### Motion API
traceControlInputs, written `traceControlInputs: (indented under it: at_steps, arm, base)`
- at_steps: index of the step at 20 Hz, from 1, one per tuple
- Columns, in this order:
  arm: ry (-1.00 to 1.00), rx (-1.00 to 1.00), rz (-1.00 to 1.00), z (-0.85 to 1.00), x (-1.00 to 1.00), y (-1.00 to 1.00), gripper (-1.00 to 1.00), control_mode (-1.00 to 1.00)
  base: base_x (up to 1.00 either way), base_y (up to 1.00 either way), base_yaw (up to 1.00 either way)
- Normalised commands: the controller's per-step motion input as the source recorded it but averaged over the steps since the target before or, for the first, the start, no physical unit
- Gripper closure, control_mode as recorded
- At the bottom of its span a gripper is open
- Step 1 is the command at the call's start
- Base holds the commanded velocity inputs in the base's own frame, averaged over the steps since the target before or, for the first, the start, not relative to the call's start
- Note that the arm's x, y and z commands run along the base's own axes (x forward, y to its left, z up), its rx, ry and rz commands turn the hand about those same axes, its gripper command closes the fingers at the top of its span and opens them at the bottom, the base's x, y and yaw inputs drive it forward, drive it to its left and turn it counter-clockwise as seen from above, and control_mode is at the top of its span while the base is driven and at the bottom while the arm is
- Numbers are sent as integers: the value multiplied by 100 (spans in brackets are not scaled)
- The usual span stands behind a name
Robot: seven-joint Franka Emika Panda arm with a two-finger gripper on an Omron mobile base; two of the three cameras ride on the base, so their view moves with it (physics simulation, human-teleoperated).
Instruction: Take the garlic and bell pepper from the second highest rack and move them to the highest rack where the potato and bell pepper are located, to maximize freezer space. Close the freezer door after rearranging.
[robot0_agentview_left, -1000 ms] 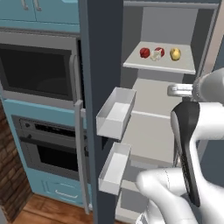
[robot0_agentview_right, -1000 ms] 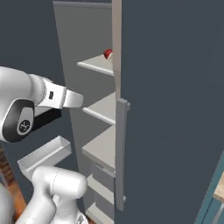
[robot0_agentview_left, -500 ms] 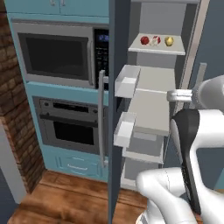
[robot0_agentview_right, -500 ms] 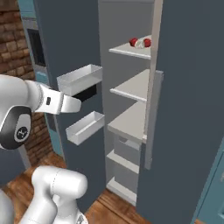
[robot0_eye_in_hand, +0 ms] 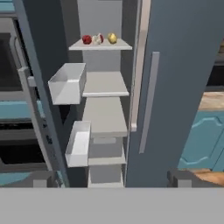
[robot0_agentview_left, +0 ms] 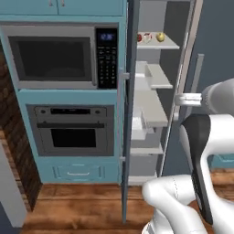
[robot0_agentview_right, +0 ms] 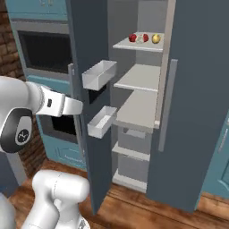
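Note:
The freezer stands open, its door (robot0_agentview_right: pixel 89 89) swung out to the left with two white bins on its inner side. The uppermost rack in view (robot0_eye_in_hand: pixel 100 47) carries two red bell peppers (robot0_eye_in_hand: pixel 87 40), a white garlic (robot0_eye_in_hand: pixel 99 39) in front of one of them, and a yellow-brown potato (robot0_eye_in_hand: pixel 112 38). The same food appears far off in both base views: the bell peppers (robot0_agentview_right: pixel 133 38), the garlic (robot0_agentview_left: pixel 147 36), the potato (robot0_agentview_right: pixel 155 39). The racks below are bare. My gripper (robot0_eye_in_hand: pixel 113 178) is open and holds nothing. It hangs well back from the freezer, level with the middle racks.
The upper door bin (robot0_eye_in_hand: pixel 68 83) and lower door bin (robot0_eye_in_hand: pixel 78 142) jut toward the racks. The grey right-hand door (robot0_eye_in_hand: pixel 175 87) with its long handle is shut. A microwave (robot0_agentview_left: pixel 55 57) and an oven (robot0_agentview_left: pixel 68 130) sit left of the freezer, above a wooden floor (robot0_agentview_left: pixel 82 205).
Both base views have shifted, so the cameras moved: the freezer now sits farther off and more of the oven wall shows. The arm keeps its pose. The food stays on its rack.

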Motion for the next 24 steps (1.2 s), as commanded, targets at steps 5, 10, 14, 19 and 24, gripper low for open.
traceControlInputs:
  at_steps: [5, 10, 14, 19, 24]
  arm:
    - [0, 0, 0, 0, 0, 0, -100, 100]
    - [0, 0, 0, 0, 0, 0, -100, 100]
    - [0, 0, 0, 0, 0, 0, -100, 100]
    - [0, 0, 0, 0, 0, 0, -100, 100]
    - [0, 0, 0, 0, 0, 0, -100, 100]
  base:
    - [0, 100, -50]
    - [0, 100, -47]
    - [25, 100, -49]
    - [50, 93, -42]
    - [56, 67, -36]
